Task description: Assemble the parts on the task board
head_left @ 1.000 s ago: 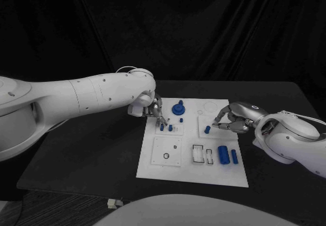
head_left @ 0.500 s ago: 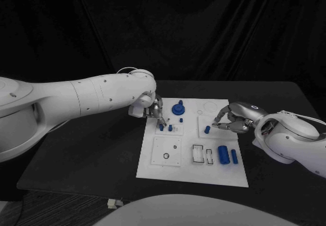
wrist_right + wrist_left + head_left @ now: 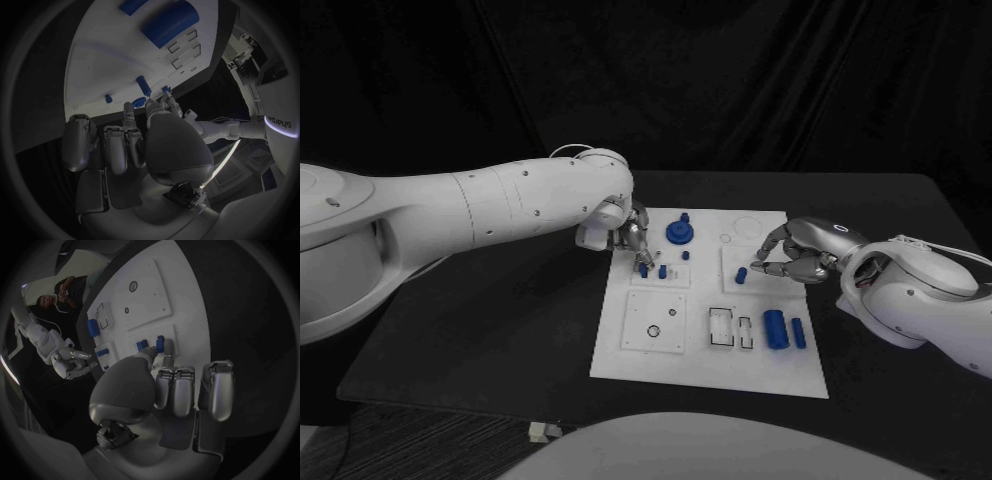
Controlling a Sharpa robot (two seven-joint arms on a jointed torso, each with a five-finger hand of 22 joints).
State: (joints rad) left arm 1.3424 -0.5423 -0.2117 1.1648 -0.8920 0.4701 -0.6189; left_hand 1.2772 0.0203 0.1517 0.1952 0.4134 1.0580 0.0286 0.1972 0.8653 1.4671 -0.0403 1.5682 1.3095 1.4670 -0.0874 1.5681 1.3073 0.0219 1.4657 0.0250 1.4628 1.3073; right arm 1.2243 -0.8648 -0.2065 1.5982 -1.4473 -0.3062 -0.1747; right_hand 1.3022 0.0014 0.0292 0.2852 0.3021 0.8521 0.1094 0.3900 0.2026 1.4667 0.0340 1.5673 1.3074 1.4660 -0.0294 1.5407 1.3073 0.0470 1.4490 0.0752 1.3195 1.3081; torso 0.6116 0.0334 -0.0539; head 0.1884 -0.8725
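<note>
The white task board [image 3: 711, 350] lies mid-table. My left hand [image 3: 627, 233] reaches over its far-left corner and pinches an upright blue peg [image 3: 643, 268] [image 3: 160, 343] between thumb and fingertip. A second blue peg [image 3: 661, 271] [image 3: 142, 345] stands right beside it. A blue knob-like part [image 3: 678, 232] stands just behind them. My right hand [image 3: 798, 256] rests at the board's right side with its fingers curled, the tips just beside another small blue peg [image 3: 740, 275] [image 3: 139, 102]. My left hand [image 3: 173, 108] also appears beyond this peg in the right wrist view.
Two blue cylinders [image 3: 773, 328] [image 3: 798, 333] lie on the board's near-right part, beside rectangular slots [image 3: 720, 327]. A square plate with small holes [image 3: 655, 322] takes up the near-left part. Black table [image 3: 488, 330] surrounds the board.
</note>
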